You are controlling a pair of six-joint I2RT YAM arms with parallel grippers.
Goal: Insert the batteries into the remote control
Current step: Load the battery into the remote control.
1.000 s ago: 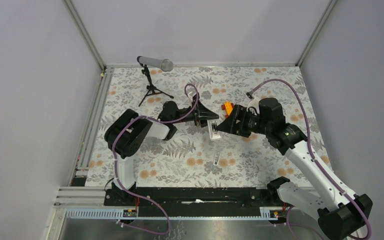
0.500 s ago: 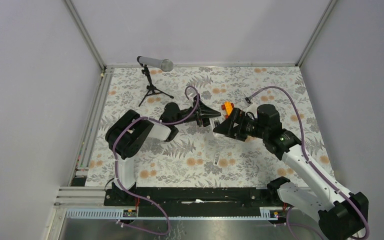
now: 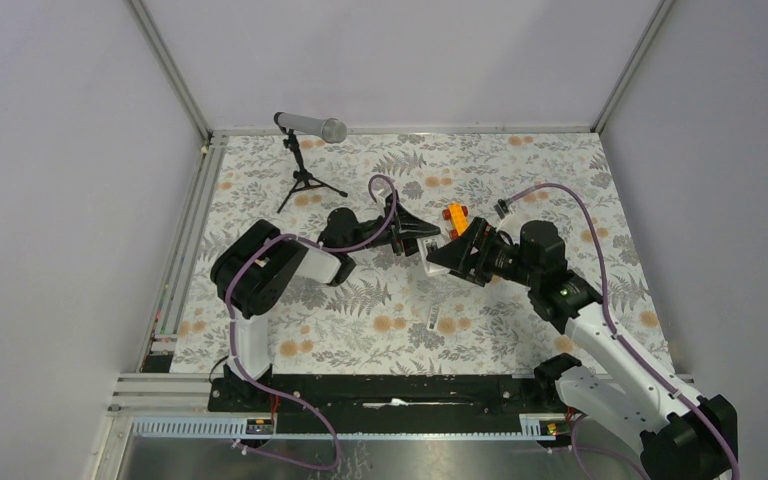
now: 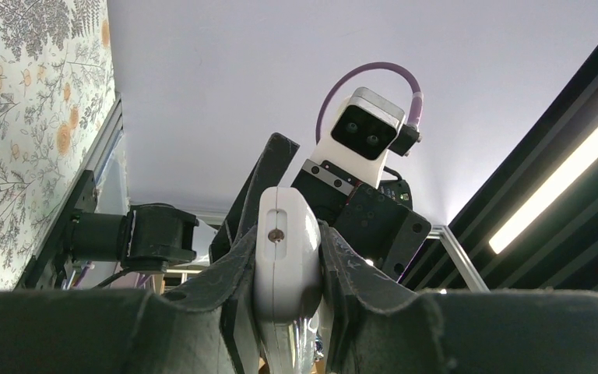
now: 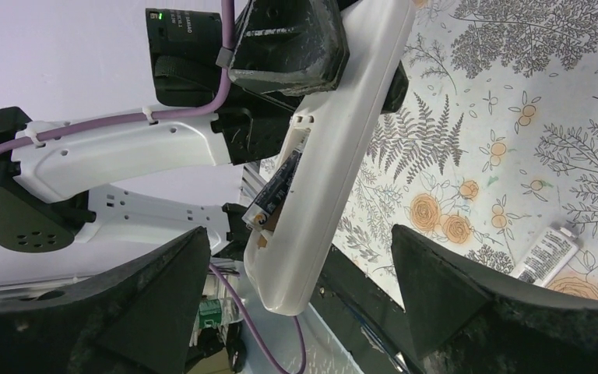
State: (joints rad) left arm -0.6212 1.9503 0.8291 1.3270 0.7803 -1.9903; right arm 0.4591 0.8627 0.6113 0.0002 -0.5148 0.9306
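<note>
The white remote control (image 5: 335,156) hangs tilted above the table, with my left gripper (image 4: 284,257) shut on its upper part. Its back compartment is uncovered, and a dark battery (image 5: 279,183) lies inside. My right gripper (image 5: 296,241) is open. Its two fingers straddle the remote's free lower end without touching it. In the top view the two grippers meet at mid-table, the left gripper (image 3: 422,238) facing the right gripper (image 3: 445,256), and only a sliver of the remote control (image 3: 432,250) shows between them.
A small ribbed white cover piece (image 5: 546,255) lies on the floral table (image 3: 520,180), seen from above near the front (image 3: 432,318). An orange toy car (image 3: 454,213) sits just behind the grippers. A microphone on a tripod (image 3: 307,125) stands at the back left.
The right gripper has turned a little in place and its jaws have widened, so they now bracket the remote's lower end. The left arm and remote have stayed put.
</note>
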